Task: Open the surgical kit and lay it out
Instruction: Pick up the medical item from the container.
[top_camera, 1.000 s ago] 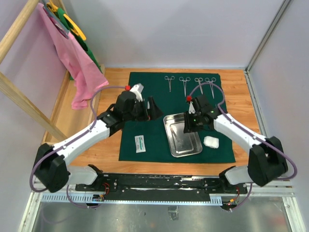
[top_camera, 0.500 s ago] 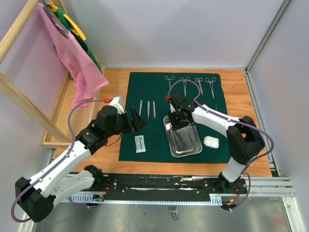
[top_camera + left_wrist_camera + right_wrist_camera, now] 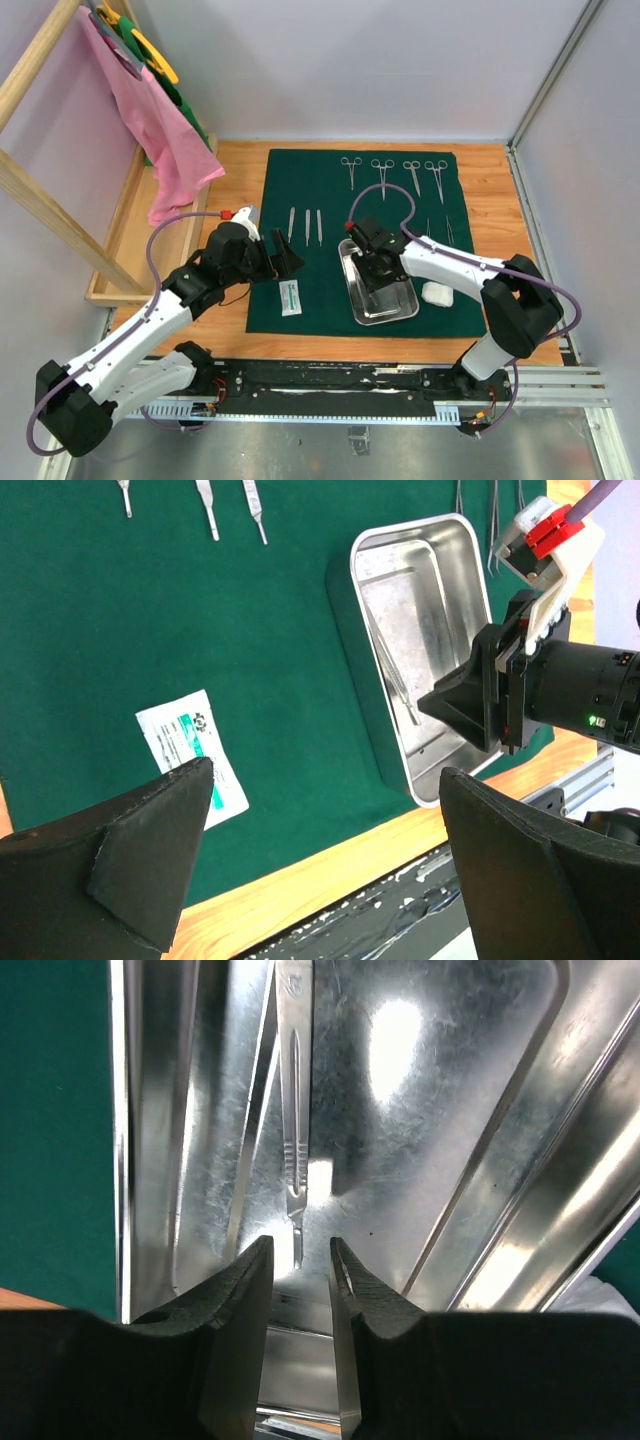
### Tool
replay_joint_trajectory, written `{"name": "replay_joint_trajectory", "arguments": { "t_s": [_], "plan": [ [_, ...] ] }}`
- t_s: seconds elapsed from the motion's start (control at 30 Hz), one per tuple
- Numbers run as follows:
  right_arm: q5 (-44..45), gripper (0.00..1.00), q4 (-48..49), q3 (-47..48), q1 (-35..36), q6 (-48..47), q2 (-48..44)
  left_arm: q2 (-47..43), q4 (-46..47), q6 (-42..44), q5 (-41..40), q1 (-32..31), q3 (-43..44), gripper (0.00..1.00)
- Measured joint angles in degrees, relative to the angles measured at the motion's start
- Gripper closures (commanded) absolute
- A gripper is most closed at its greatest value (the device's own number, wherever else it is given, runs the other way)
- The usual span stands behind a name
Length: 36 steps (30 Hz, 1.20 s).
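Note:
The surgical kit lies spread on its dark green cloth [image 3: 330, 195]. Several scissor-like clamps [image 3: 392, 172] are lined up along the far edge, and three slim steel tools [image 3: 306, 224] lie left of centre. A white packet [image 3: 290, 297] rests near the front left and a white gauze wad [image 3: 437, 293] at the right. My right gripper [image 3: 372, 270] hangs low in the steel tray [image 3: 403, 306], its jaws a narrow gap apart and empty. A slim steel tool [image 3: 296, 1140] lies just ahead of my right gripper [image 3: 300, 1245]. My left gripper [image 3: 290, 256] is wide open above the packet [image 3: 190, 745], holding nothing.
A pink cloth [image 3: 150, 120] hangs from a wooden rack at the far left, over a shallow wooden box [image 3: 125, 235]. Grey walls close the back and the right side. A metal rail [image 3: 350, 382] with the arm bases runs along the near edge.
My left gripper pulled back left and nearer, uncovering three slim tools on the cloth. My right gripper swung left and settled low in the tray.

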Motion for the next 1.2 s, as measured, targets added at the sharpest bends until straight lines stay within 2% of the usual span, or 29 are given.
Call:
{"name": "replay_joint_trajectory", "arguments": {
  "t_s": [0.37,1.2],
  "plan": [
    [0.3,0.72,-0.2,-3.6,0.7,1.9,-0.1,1.7,1.0,0.1,0.5,0.0,-0.3,0.01],
    [0.7,0.77,0.5,-5.2,1.3,4.5,0.8,1.9,2.1,0.1,0.7,0.0,-0.9,0.01]
  ]
}}
